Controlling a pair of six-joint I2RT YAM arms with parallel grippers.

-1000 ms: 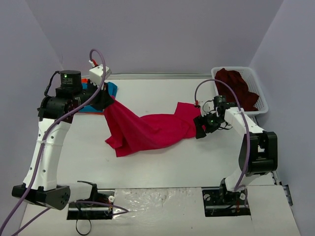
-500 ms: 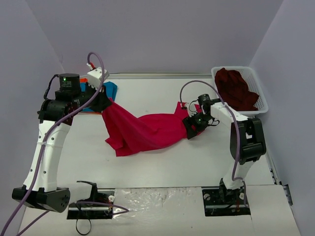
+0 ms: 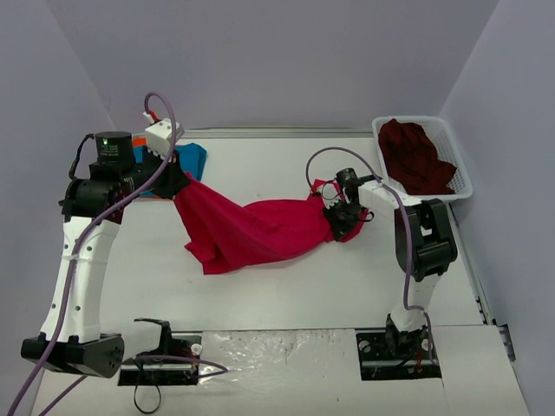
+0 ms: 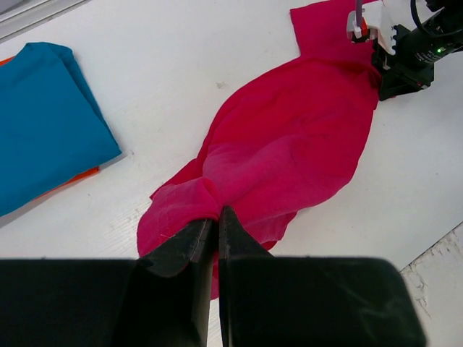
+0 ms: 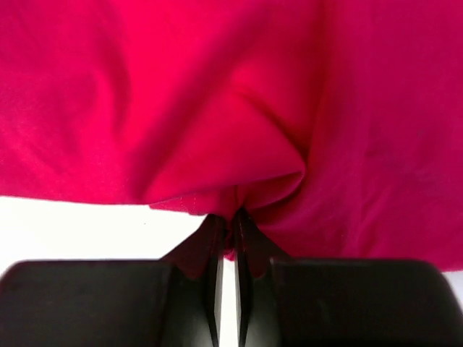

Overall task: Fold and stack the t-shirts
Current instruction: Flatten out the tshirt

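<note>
A crimson-pink t-shirt (image 3: 260,227) lies stretched across the table, bunched and wrinkled. My left gripper (image 3: 179,182) is shut on its left end and holds that end raised; in the left wrist view the cloth (image 4: 289,137) bunches at the fingertips (image 4: 217,215). At the shirt's right edge my right gripper (image 3: 340,218) is shut, pinching a fold of the fabric (image 5: 239,108) between its tips (image 5: 230,217). A folded blue t-shirt (image 3: 192,158) lies on an orange one (image 4: 72,181) at the back left. A dark maroon t-shirt (image 3: 416,156) sits in the basket.
The white mesh basket (image 3: 464,178) stands at the back right, close to the right arm. The blue and orange stack lies just behind the left gripper. Grey walls enclose the table on three sides.
The right gripper moved left onto the shirt's right edge and closed on a fold of it. The left gripper drifted slightly left, still holding its end.
</note>
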